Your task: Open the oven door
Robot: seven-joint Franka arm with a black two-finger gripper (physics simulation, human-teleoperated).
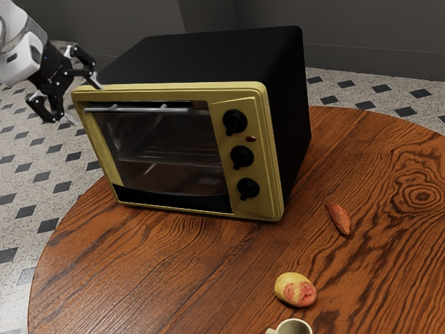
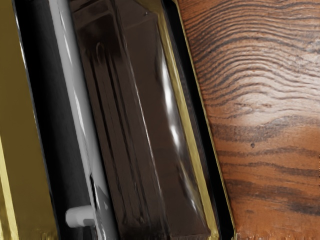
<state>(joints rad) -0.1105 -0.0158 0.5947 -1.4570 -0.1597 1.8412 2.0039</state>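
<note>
My gripper (image 1: 86,103) is spread wide with nothing held between its fingers, at the oven's upper front corner toward the exterior view's left. Near it is the grey bar handle (image 1: 146,109) running along the top of the oven door; I can't tell whether I am touching it. In the wrist view I see the bar lengthwise, with one of its short mounting posts (image 2: 80,216). The door (image 1: 167,149) stands upright across the oven's front, its dark glass letting me see rack lines inside. Around it runs the yellow front frame (image 1: 174,94), and beyond the door, toward the exterior view's right, are three black knobs (image 1: 242,156) in a column, with a small red light (image 1: 251,139) between the top two. The oven's black body (image 1: 208,56) sits behind that front on the round wooden desk (image 1: 153,264). Farther from me on the desk lie a slim reddish tapered piece of food (image 1: 339,218), a rounded yellow one with red patches (image 1: 295,289) and a pale cup (image 1: 292,328), partly cut off. Past the desk I see a speckled floor with dark diamonds (image 1: 21,209) and a grey wall (image 1: 375,35).
</note>
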